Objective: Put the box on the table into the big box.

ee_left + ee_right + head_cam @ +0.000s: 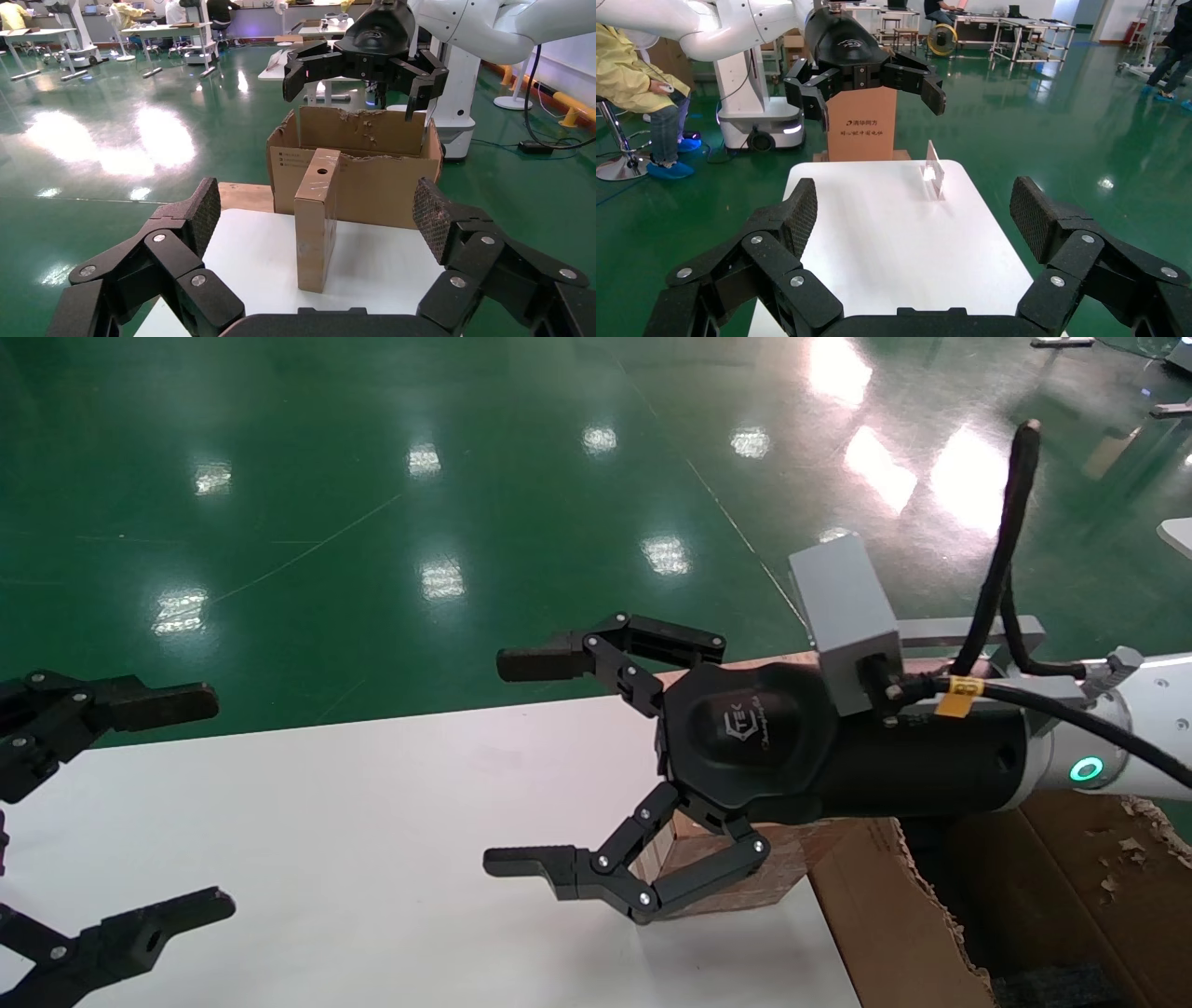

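- the box (314, 225) stands upright on its narrow edge in the centre of the left wrist view, a round hole in its top face; in the head view only a reddish-brown corner of it (736, 868) shows at lower centre, beneath the right arm's black body.
- it rests on the table (372, 822), at the end nearest the big box (365, 179), and nothing grips it.
- the big box sits just behind it in the left wrist view, its torn flaps ragged; small black print sits on its upper left side, too small to read.
- the right gripper (521, 766) hangs above the table at the head view's centre, jaws spread wide and empty; a pale logo on its black housing cannot be made out.
- the left gripper (172, 803) waits at the head view's left edge, jaws likewise wide apart and empty.
- a brown carton (862, 126) in the upper middle of the right wrist view carries a line of chinese characters.
- the glossy green floor (372, 505) mirrors ceiling lights; work tables (42, 35) and a person in yellow (645, 77) stand around the room.
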Controlling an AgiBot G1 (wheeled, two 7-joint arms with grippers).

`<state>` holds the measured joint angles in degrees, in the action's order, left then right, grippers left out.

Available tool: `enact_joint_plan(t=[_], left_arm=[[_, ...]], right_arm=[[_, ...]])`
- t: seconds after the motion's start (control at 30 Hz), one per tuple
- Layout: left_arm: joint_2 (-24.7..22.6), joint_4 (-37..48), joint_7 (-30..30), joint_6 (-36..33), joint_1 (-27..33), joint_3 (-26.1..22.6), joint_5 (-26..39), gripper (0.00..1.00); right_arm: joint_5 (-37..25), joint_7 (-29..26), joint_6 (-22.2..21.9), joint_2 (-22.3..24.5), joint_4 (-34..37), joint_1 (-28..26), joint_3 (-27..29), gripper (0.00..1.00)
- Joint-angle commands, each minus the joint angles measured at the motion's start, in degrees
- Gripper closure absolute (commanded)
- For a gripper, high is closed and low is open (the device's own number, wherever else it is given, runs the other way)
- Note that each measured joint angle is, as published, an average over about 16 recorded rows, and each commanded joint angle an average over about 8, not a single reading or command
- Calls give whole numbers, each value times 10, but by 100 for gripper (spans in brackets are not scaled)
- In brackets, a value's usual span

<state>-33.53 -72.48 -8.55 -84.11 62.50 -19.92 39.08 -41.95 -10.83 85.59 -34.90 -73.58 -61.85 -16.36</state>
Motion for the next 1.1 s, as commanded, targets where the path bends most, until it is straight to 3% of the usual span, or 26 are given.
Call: enact_joint_plan(t=[0.03, 0.47, 0.5, 0.73, 0.77, 1.1], left_arm=[[0, 0, 0, 0, 0, 0, 0, 0], [0, 0, 0, 0, 0, 0, 0, 0], [0, 0, 0, 0, 0, 0, 0, 0], [0, 0, 0, 0, 0, 0, 0, 0], [0, 0, 0, 0, 0, 0, 0, 0], [0, 0, 0, 0, 0, 0, 0, 0]], right_arm=[[0, 0, 0, 0, 0, 0, 0, 0], [0, 0, 0, 0, 0, 0, 0, 0], [0, 0, 0, 0, 0, 0, 0, 7], [0, 0, 0, 0, 0, 0, 0, 94], [0, 0, 0, 0, 0, 0, 0, 100], [0, 0, 0, 0, 0, 0, 0, 100]])
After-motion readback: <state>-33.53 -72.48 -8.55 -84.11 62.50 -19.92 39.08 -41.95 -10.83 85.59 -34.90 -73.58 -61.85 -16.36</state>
